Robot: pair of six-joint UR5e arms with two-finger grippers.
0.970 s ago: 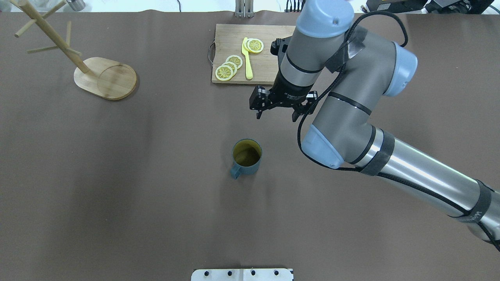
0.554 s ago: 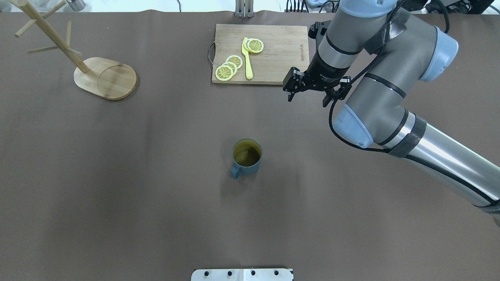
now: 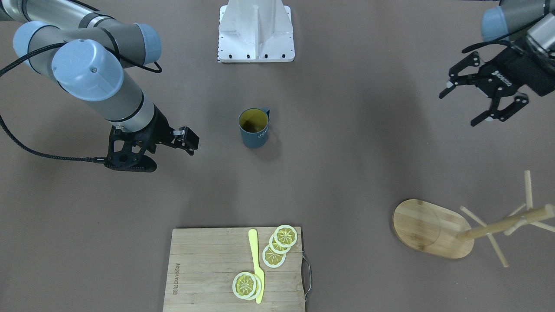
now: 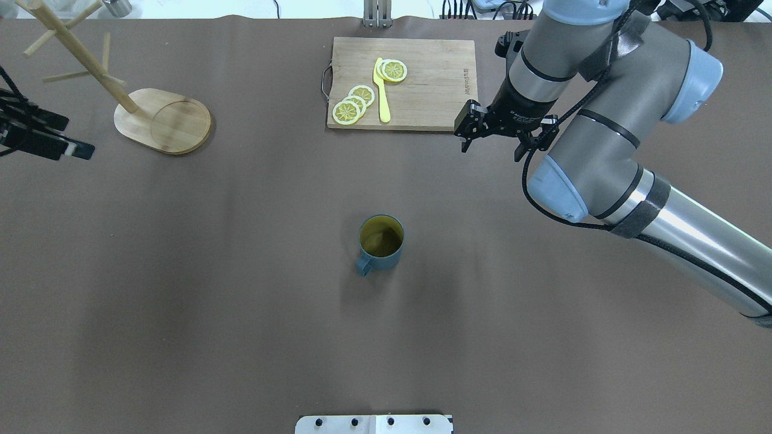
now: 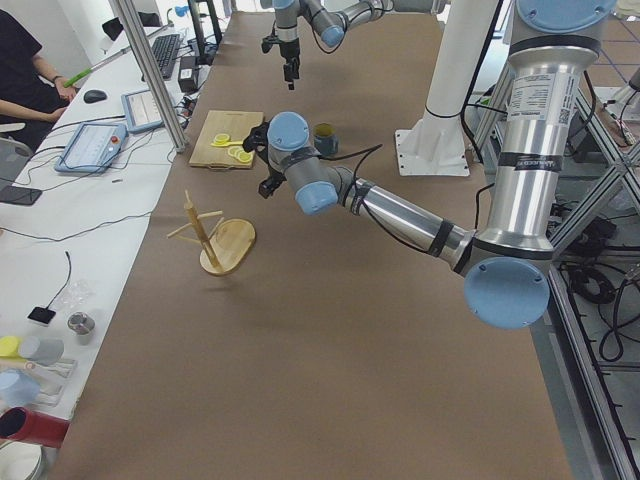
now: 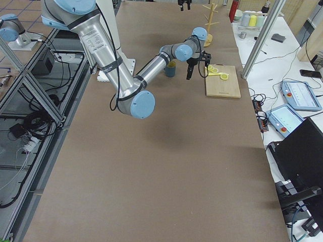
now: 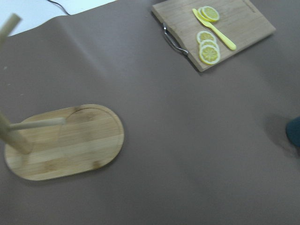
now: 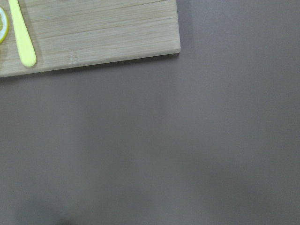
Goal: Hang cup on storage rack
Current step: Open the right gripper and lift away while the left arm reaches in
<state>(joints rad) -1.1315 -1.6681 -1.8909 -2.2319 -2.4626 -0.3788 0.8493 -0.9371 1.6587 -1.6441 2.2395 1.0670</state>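
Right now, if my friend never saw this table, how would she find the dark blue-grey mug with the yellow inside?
Start at the big brown table and find its middle, between the rectangular wooden cutting board and the white metal base plate. The dark blue-grey mug stands upright there all alone. It's the only cup, yellow inside, with a loop handle.

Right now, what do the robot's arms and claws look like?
The right arm and left arm are silver-grey tubes with pale blue caps; the right has black tape bands and a black cable. The right gripper and left gripper are black two-fingered claws; white lettering marks the left.
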